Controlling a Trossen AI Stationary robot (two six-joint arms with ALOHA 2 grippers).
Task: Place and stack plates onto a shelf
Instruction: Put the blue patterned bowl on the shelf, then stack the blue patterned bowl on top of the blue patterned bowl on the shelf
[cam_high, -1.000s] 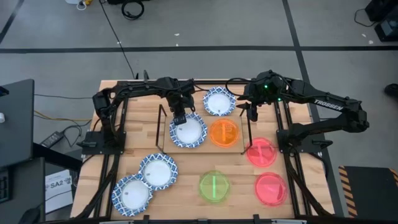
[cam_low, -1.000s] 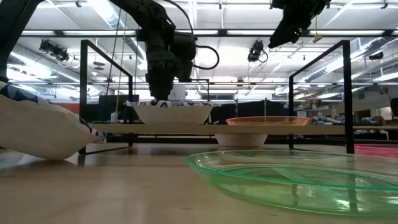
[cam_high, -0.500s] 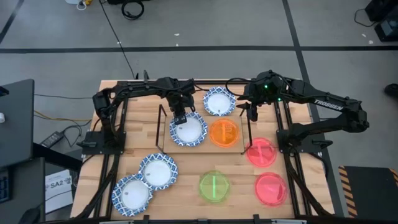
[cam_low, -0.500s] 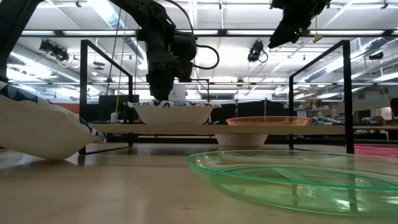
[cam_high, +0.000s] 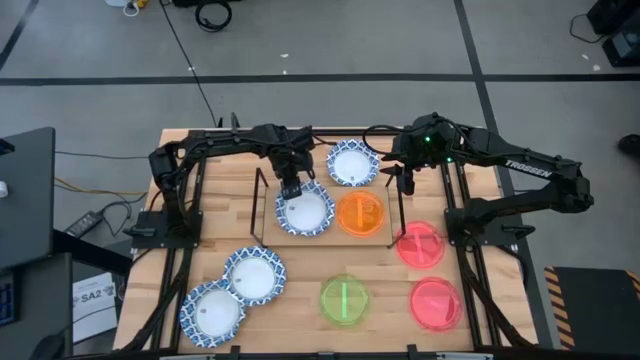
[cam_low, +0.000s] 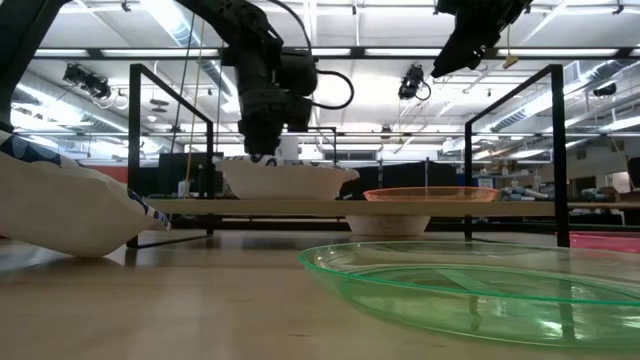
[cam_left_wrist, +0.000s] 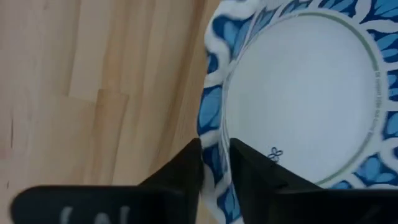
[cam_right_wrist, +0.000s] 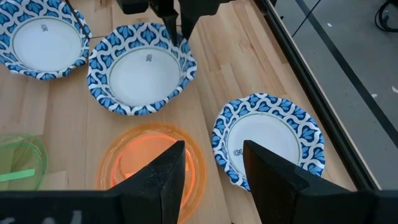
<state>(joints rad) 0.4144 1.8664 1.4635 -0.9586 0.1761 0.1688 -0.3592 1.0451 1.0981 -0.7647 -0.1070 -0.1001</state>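
High view, straight down on table. Left gripper (cam_high: 290, 187) at far rim of blue-rimmed plate (cam_high: 303, 210), plate lying flat on left half of shelf (cam_high: 268, 232), orange plate (cam_high: 361, 212) just beside it on the same board. Plate centre lies nearer the camera-side table edge than the fingertips, so any retreat runs up and away from the rim, toward the far edge.

Left wrist view: fingers (cam_left_wrist: 180, 180) straddling the patterned rim, one outside, one inside the bowl of the plate, narrow gaps visible either side; grip judged slackened, though contact not ruled out, hence undecidable whether released. Low view: left arm holding near-vertical at the plate's far-left rim, plate resting on the board.

Right gripper (cam_high: 406, 181) hovering past the shelf's right wire frame, near second blue-rimmed plate (cam_high: 352, 162) on bare tabletop; fingers parted, nothing between them. Right arm nearer that plate and both red-pink plates (cam_high: 420, 245); left arm nearer the two blue-rimmed plates (cam_high: 233, 294) at near-left corner. Green plate (cam_high: 344, 299) between the two groups.
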